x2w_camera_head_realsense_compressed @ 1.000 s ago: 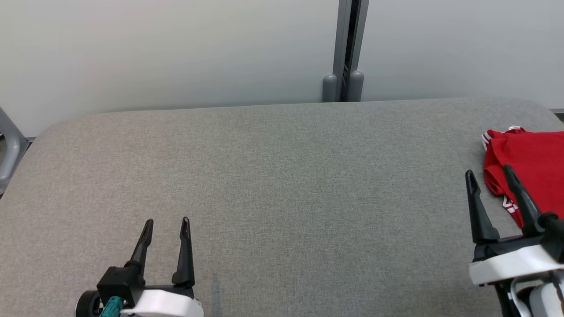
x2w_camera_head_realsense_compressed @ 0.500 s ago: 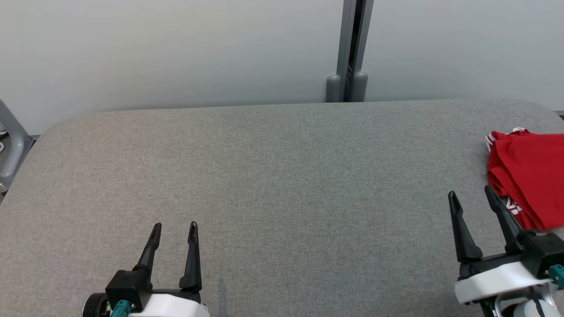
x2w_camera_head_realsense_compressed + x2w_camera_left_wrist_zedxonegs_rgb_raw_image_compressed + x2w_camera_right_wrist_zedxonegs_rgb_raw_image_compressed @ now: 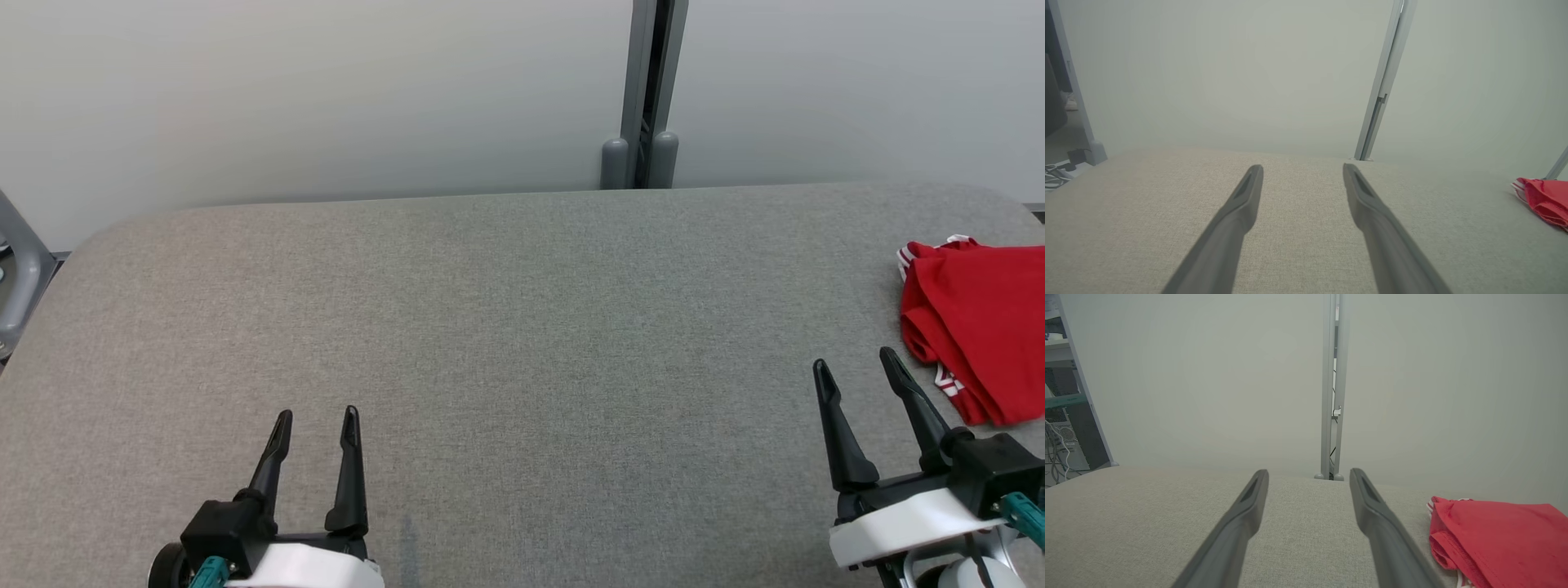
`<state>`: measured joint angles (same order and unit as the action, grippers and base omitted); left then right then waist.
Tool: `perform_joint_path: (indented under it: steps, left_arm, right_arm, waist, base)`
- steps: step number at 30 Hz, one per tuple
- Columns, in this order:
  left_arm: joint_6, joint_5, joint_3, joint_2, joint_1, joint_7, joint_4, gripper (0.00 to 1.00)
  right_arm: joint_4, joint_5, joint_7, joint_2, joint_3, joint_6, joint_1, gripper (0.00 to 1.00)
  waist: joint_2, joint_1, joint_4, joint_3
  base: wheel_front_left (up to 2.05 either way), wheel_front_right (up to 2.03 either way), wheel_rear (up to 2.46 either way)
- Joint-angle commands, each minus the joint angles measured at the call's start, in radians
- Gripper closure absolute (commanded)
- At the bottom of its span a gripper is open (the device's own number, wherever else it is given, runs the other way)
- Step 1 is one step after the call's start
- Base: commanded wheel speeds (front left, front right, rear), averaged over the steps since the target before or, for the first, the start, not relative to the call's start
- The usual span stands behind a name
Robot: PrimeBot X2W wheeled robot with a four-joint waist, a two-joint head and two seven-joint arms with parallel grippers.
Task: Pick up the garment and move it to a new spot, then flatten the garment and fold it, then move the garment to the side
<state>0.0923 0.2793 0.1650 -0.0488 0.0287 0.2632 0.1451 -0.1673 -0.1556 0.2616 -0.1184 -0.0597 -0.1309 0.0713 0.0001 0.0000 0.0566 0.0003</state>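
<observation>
right pincer (image 3: 852, 359) drawn back, grey fabric table (image 3: 490, 310), pale wall (image 3: 326, 82)

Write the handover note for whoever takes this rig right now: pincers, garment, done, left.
Left pincer: open, empty, over the near left of the grey table.
Right pincer: open, empty, beside the red garment, apart from it.
Garment: a folded-looking bundle at the table's right side, partly cut off by the head view's edge.
Done: appears folded and set aside.
Left: probably nothing; check the fold.

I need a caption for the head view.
Red garment at grey table's right side; left pincer and right pincer open, empty.
</observation>
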Motion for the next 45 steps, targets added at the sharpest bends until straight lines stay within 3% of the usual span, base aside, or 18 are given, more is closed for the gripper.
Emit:
perform_joint_path:
  steps: [1,45]
  left_arm:
    - [-0.005,0.006,-0.007,-0.005,0.007,0.001,-0.002,0.0]
    - [-0.044,0.093,-0.029,-0.005,0.03,0.001,-0.033,0.0]
  right_arm:
    - [-0.001,0.01,0.005,-0.004,0.001,0.0,0.001,0.0]
    - [-0.01,-0.002,0.005,-0.005,-0.02,0.0,0.002,0.0]
  waist:
    - [-0.0001,0.0,-0.001,-0.001]
    - [-0.0001,0.0,0.004,-0.003]
  base:
    - [0.0,0.0,0.0]
    - [0.0,0.0,0.0]
